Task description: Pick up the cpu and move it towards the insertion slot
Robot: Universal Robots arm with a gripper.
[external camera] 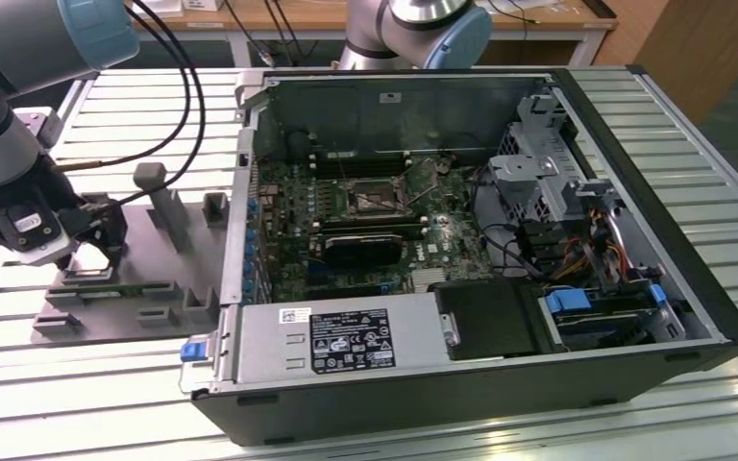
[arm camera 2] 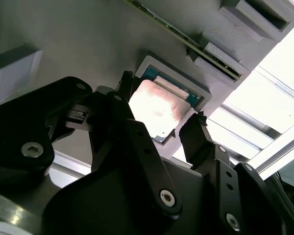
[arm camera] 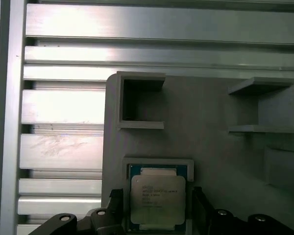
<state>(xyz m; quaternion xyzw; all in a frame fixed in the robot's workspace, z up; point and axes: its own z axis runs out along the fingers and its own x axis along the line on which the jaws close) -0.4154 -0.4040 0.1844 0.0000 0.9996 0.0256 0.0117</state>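
The cpu (arm camera: 158, 198), a flat chip with a shiny silver top and a teal rim, lies in a pale square pocket of the grey fixture plate (external camera: 126, 288). In the second wrist view the cpu (arm camera 2: 157, 110) glares bright between two black fingers. My gripper (arm camera 2: 160, 105) is low over the pocket, and its fingers (arm camera 2: 193, 129) are open on either side of the chip. In the exterior view my gripper (external camera: 85, 252) is at the exterior view's left, down on the plate. The insertion slot (external camera: 372, 196), a silvery frame with a dark centre, sits on the motherboard inside the open computer case.
Upright grey fixture blocks (external camera: 164, 202) stand on the plate close to my gripper. The open case wall (external camera: 234, 221) rises between the plate and the motherboard. A power supply (external camera: 331, 341), drive cages (external camera: 561, 192) and cables crowd the case. A second arm's base (external camera: 427, 29) stands at the back.
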